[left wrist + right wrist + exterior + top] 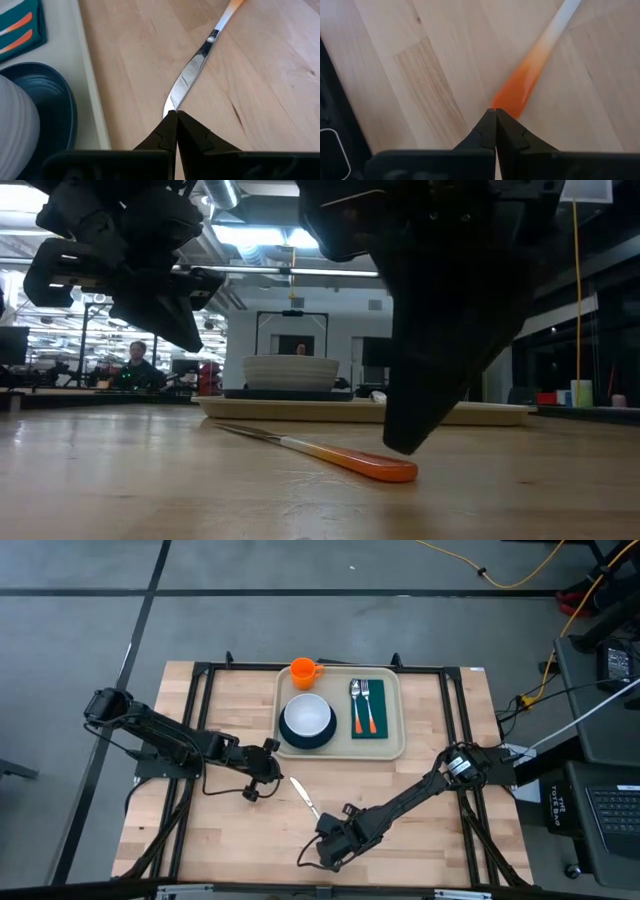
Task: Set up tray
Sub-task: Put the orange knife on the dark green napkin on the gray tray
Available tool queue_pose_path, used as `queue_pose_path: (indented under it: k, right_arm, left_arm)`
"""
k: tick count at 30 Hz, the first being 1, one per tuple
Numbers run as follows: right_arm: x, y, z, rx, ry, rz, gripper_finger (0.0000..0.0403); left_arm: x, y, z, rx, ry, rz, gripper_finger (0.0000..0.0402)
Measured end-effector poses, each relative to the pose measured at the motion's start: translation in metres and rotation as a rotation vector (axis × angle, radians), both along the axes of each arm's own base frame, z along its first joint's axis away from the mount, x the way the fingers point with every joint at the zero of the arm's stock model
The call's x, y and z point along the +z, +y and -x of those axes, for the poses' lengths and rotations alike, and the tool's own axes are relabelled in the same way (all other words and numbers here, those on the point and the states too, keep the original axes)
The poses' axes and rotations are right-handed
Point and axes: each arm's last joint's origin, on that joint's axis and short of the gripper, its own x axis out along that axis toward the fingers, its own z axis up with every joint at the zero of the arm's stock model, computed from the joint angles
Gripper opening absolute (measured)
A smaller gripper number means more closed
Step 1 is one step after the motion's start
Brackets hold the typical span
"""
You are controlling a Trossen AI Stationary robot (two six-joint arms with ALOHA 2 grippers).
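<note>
Knife [304, 796] lies on bare wood below tray [393, 751], seemingly between 2 clenched jaws.

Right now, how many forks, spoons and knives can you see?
3. A fork and a spoon lie side by side on the green napkin in the tray. A knife lies on the table, outside the tray.

1 tray [392, 750], 1 plate [290, 739], 1 bowl [306, 716], 1 orange cup [303, 671], 1 napkin [376, 726], 1 knife [305, 796], 2 utensils on napkin [362, 705]
</note>
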Motion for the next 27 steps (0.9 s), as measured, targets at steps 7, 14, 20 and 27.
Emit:
queue_pose_path:
  k: [7,14,20,27]
  right_arm:
    - [-0.0003,-0.0003,0.0008,0.002,0.01,0.001,0.0]
    - [-0.0006,-0.001,0.0008,-0.001,0.01,0.008,0.0]
    - [-0.0074,-0.0005,-0.0005,-0.001,0.019,0.012,0.0]
    - [-0.0079,-0.0012,-0.0003,-0.004,0.017,0.03,0.0]
  left_arm:
    - [-0.0001,0.0,0.0001,0.0,0.0,0.0,0.0004]
    - [-0.0001,0.0,0.0,0.0,0.0,-0.001,0.0003]
    - [0.0,0.0,0.0,0.0,-0.001,-0.001,0.0003]
    - [0.0001,0.0,-0.0002,-0.001,-0.003,0.0,0.0004]
